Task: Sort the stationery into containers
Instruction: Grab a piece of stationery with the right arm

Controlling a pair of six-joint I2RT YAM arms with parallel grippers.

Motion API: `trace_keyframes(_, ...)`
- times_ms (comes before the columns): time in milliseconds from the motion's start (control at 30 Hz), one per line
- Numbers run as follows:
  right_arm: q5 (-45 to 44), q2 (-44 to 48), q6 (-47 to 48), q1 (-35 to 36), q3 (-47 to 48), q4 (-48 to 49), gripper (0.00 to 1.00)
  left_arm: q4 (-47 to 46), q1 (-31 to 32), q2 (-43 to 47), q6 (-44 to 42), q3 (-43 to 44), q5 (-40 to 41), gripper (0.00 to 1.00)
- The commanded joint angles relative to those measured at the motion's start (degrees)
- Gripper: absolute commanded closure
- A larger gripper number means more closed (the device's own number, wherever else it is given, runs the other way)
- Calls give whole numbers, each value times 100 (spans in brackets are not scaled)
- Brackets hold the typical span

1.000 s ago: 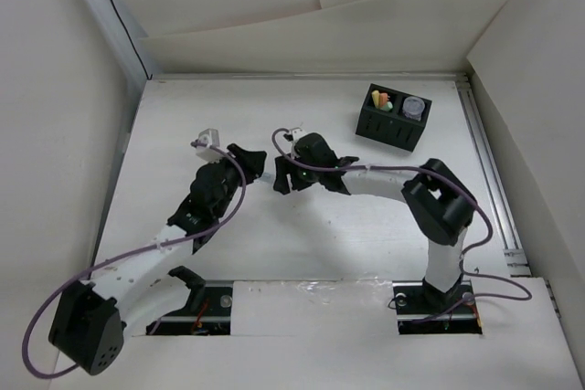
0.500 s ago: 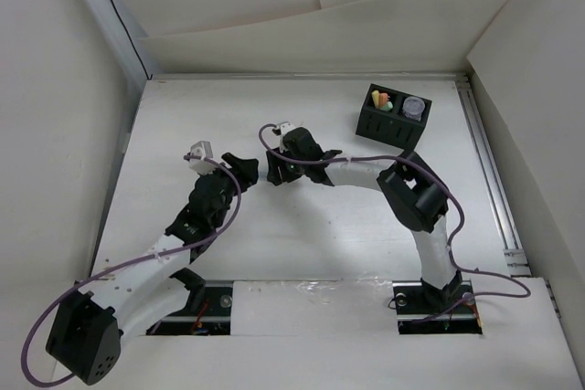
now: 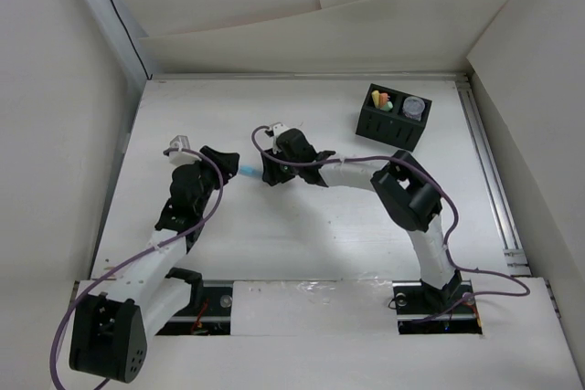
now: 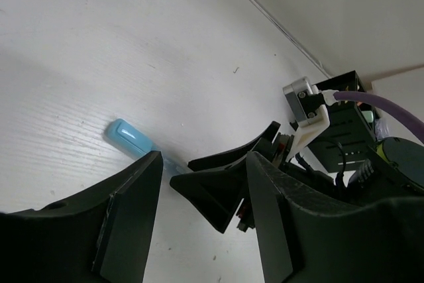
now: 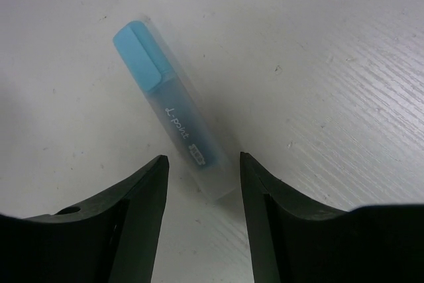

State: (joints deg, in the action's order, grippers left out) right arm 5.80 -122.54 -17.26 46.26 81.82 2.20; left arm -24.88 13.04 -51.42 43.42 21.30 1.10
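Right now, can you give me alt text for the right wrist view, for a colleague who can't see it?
A light blue marker lies flat on the white table, slanting from upper left to lower centre, its bright blue end farthest from the camera. Its near end sits between the black jaws of the right gripper, which stand open on either side.

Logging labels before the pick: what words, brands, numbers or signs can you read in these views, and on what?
"L-point", in script, as best it reads: along the clear barrel of the light blue marker, right wrist view.
Small dark printed block just below it on that barrel: too small to read.
On the black box: nothing readable in the top view.
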Motion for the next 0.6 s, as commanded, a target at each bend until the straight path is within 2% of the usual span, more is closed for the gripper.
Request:
trace_keyframes(0,-140,-218,91,190,88,-114,47,-70,-12,123,17,-56,-120,50)
trace_keyframes(100,-448,-218,144,261,27,-114,39,71,-12,18,-35,84,-66,47)
trace_keyframes(200,-764,-165,205,313,-96,-114,38,202,-12,-289,-88,207,-66,44)
trace_keyframes(433,-1125,-112,-119,428,-483,334,63,203,-12,-422,26,261,-58,47)
trace_keyframes(467,-1125,-112,-120,428,-535,404,72,203,-12,-335,87,208,3,47)
trace_keyframes(567,-1178,-112,-172,428,-597,466,77,98,-12,-263,141,146,4,46)
